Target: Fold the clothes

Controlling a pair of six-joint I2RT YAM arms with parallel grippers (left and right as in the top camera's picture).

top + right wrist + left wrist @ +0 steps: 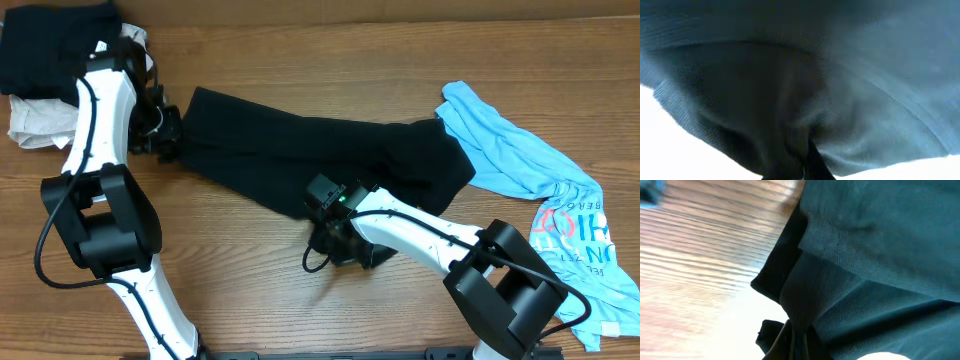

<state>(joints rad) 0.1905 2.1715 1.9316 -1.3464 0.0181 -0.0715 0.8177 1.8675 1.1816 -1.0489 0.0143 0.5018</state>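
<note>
A black garment [320,150] lies spread across the middle of the wooden table. My left gripper [168,142] is shut on its left edge; the left wrist view shows the dark fabric [865,255] bunched and pinched between the fingers [799,342]. My right gripper [335,235] is shut on the garment's front edge; the right wrist view is filled with the gathered cloth [800,85] running into the jaws [805,167].
A light blue T-shirt [540,190] with printed lettering lies at the right. A pile of black [50,50] and white [40,120] clothes sits at the far left corner. Bare wood shows along the front of the table [250,290].
</note>
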